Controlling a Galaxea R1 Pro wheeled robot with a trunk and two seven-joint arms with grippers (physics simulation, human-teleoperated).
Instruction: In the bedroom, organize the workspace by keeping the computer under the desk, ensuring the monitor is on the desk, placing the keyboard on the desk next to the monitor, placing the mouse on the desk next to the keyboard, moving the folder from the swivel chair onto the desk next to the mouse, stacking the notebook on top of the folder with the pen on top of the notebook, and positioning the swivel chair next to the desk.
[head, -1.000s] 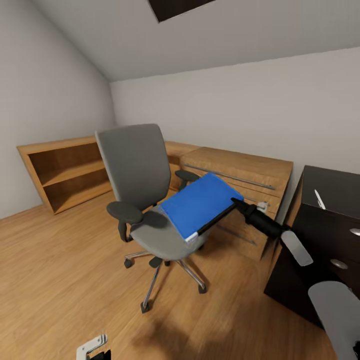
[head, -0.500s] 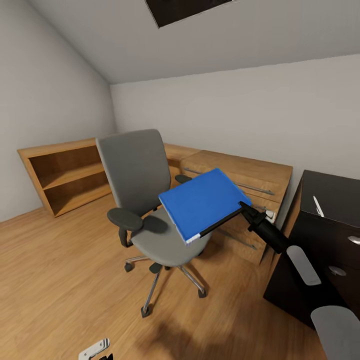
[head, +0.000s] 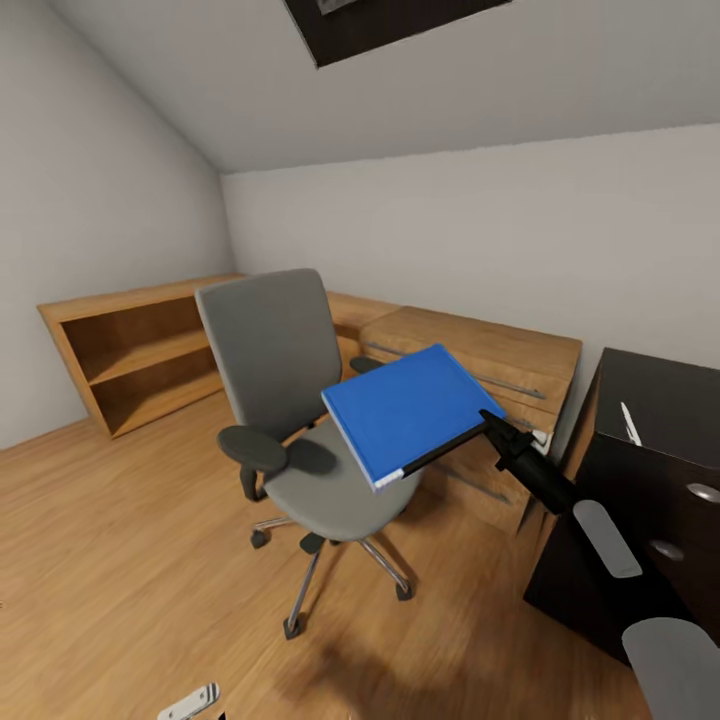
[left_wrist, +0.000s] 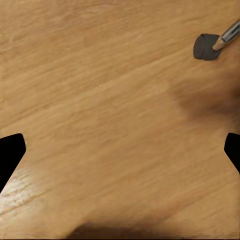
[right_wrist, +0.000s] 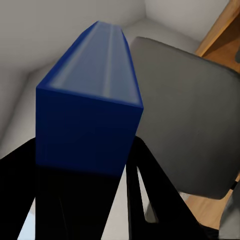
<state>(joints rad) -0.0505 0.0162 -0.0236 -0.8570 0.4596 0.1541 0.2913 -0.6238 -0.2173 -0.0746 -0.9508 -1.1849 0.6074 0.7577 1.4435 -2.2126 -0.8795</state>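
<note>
**A:** Head view first. Where is the folder (head: 405, 410) relative to the swivel chair (head: 290, 400)?

**B:** Above the chair's seat, clear of it and tilted. The right gripper (head: 492, 424) is clamped on the folder's edge on the side toward the desk (head: 660, 400). The folder's long axis runs away from the gripper, across the chair toward its back. The desk lies on the gripper's far side from the chair, so I judge the carry goes that way. The right arm is the nearer.

**A:** Counts?

**B:** One folder, one chair, one desk, and one pen (head: 630, 423) on the desk.

**A:** Left wrist view?

**B:** The left gripper (left_wrist: 120, 150) is spread wide and empty over the floor, one chair castor (left_wrist: 206, 47) nearby.

**A:** Right wrist view?

**B:** The folder (right_wrist: 87, 107) sits pinched between the black fingers (right_wrist: 150, 200), with the chair's back (right_wrist: 190, 125) behind it.
</note>
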